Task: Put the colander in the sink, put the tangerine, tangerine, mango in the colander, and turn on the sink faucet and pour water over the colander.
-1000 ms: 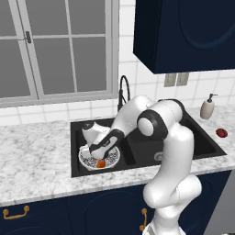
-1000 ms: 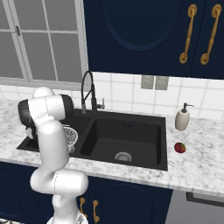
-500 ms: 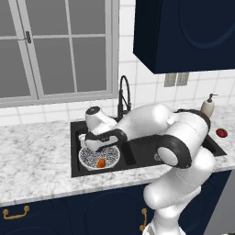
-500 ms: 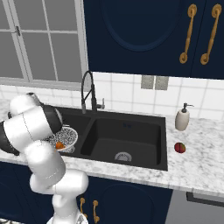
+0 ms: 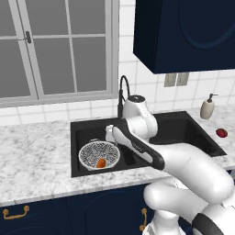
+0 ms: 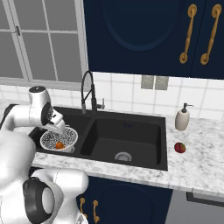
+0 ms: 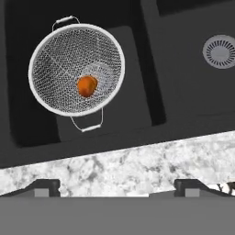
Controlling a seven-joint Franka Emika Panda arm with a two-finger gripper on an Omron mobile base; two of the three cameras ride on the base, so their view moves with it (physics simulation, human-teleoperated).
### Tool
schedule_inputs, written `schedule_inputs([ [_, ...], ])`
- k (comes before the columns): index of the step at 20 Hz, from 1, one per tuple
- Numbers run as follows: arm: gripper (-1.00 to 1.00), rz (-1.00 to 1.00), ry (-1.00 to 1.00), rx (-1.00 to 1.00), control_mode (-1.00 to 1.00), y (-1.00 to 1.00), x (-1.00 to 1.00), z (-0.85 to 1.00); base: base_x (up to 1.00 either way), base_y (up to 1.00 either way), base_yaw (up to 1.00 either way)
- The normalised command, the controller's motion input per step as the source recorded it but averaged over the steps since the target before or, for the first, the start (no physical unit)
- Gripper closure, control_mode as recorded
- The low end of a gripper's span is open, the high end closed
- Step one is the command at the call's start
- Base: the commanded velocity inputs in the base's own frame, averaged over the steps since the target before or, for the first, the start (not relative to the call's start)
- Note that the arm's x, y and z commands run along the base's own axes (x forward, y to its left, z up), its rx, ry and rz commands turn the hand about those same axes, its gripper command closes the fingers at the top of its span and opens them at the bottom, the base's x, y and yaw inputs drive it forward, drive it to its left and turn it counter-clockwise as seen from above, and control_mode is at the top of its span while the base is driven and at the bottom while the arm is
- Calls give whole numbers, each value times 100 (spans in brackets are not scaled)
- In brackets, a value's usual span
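Observation:
The colander [image 7: 59,55], a round silvery mesh bowl with two wire handles, sits in the left basin of the black sink [image 7: 133,92]. One tangerine [image 7: 87,86] lies in its bottom. My gripper [image 7: 117,187] hangs above the sink's front edge, beside and higher than the colander, open with nothing between its fingertips [image 7: 43,185]. From the base, the colander [image 5: 99,154] holds the tangerine [image 5: 101,163] just left of my gripper [image 5: 110,134]. The dark red mango [image 6: 180,148] lies on the counter right of the sink [image 6: 127,131]. The black sink faucet [image 6: 89,89] stands behind the divider; no water runs.
A beige soap dispenser [image 6: 182,119] stands on the marble counter [image 6: 205,162] behind the mango. The right basin has a round silver drain [image 7: 221,51]. A window fills the wall at the left, and dark blue cabinets hang overhead.
My hand has let go of the tangerine, which now rests in the colander. The hand has lifted out of the colander and drawn back over the sink's front edge as the arm swung.

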Motion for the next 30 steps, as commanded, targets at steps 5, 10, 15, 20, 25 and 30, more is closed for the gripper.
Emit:
schedule_inputs([
  [5,-100,-6,0,-1,-100,-98,-27,66,0,0,0],
  [10,-100,-12,0,-8,-100,-100,0,39,0,0,0],
  [15,-100,-13,0,-4,-100,-100,-2,18,0,0,0],
  [20,-100,-17,0,-1,-100,-100,0,3,0,0,0],
  [25,-100,-24,0,0,-100,-100,14,-1,0,0,0],
  [30,-100,-26,3,-1,-100,-100,38,-4,0,0,0],
])
